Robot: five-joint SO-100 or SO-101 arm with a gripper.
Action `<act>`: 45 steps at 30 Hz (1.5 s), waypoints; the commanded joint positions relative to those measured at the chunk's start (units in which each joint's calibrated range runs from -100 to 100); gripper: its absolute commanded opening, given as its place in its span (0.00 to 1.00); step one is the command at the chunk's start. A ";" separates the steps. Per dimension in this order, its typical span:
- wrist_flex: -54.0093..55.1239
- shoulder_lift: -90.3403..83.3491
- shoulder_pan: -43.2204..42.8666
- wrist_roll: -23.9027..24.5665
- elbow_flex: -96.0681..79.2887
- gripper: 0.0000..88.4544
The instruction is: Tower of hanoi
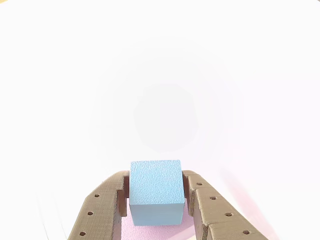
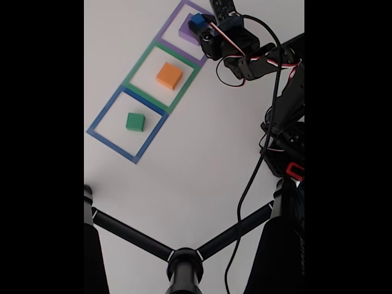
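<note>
the end effector (image 1: 155, 200) is gripping the blue cube (image 1: 155, 190) between both fingers, sitting over the purple block (image 2: 185, 28).

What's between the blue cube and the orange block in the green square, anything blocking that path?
Nothing visible. The gripper has the blue cube between its fingers over the purple block in the purple square. In the fixed view, only bare table and tape lines separate it from the orange block in the green square.

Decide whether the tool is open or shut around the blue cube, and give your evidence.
Shut on the blue cube. In the other view both brown fingers of the tool press against the cube's sides, with no gap visible.
</note>
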State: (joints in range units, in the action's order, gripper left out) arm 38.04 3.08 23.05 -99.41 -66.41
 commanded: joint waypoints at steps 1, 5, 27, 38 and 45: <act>2.20 0.03 -0.42 -0.59 0.59 0.07; 3.42 1.00 -0.32 -0.59 0.50 0.09; -18.20 -18.87 1.21 -0.59 0.50 0.31; -70.59 -44.30 -1.09 -0.59 18.59 0.37; -92.45 -50.92 -7.99 -0.59 32.04 0.17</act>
State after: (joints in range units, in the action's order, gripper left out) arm -44.38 -42.93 18.62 -99.41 -42.91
